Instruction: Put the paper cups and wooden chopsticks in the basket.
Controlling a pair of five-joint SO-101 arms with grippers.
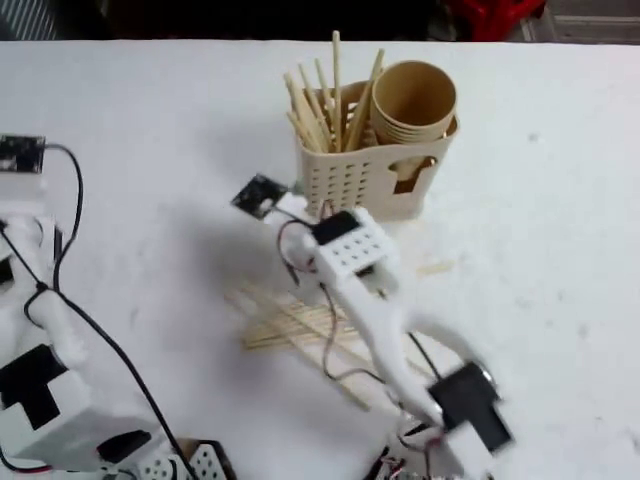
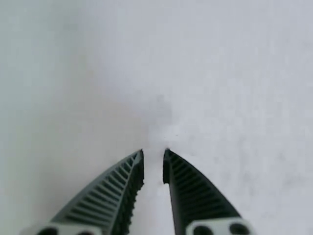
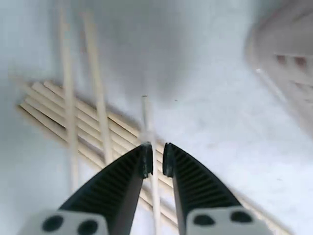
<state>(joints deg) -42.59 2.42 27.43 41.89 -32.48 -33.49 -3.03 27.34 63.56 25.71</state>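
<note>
At the far middle of the white tabletop [image 1: 150, 120], a cream basket [image 1: 360, 185] holds stacked paper cups [image 1: 412, 95] and upright wooden chopsticks [image 1: 320, 105]. Nearer, loose chopsticks [image 1: 285, 325] lie in a flat pile under the right arm [image 1: 365, 300]. The right claw [image 3: 157, 159] is closed to a slit above that pile; one chopstick [image 3: 145, 117] lines up with it, but it cannot be told whether that stick is gripped. The left claw [image 2: 153, 166] is closed on nothing over bare tabletop.
</note>
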